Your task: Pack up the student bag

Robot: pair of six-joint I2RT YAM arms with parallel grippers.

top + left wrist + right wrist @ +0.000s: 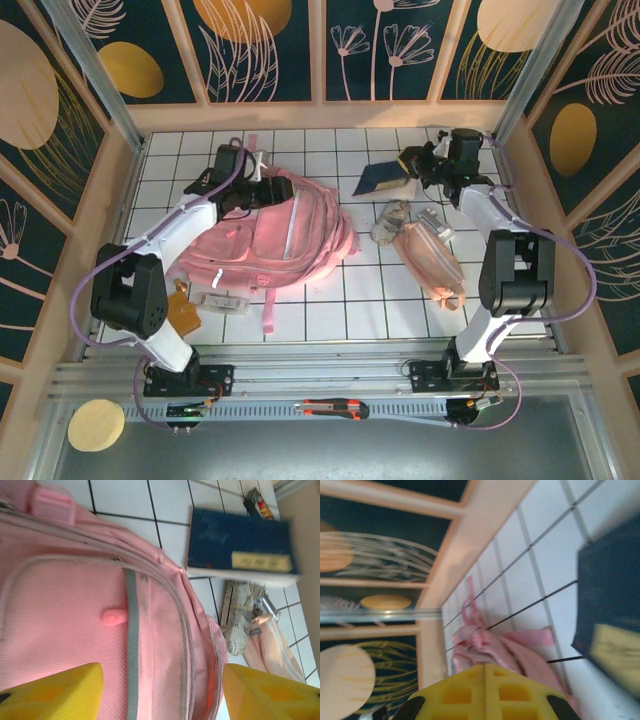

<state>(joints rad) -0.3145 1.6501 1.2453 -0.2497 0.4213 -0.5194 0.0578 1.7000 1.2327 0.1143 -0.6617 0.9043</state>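
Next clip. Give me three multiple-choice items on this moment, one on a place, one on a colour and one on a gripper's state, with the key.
1. Where does the dark blue book lie relative to the student bag?
A. Inside it
B. On the tiles beside it, near the right gripper
C. Underneath it

2. What colour are the fingers of the left gripper?
A. Yellow
B. Black
C. Pink

3. How does the right gripper stand?
A. Wide open
B. Shut on the book
C. Shut, with nothing between its fingers

Key:
1. B: the top view shows the book right of the bag.
2. A: both fingers show yellow in the left wrist view.
3. C: in the right wrist view the fingers meet, with the book off to one side.
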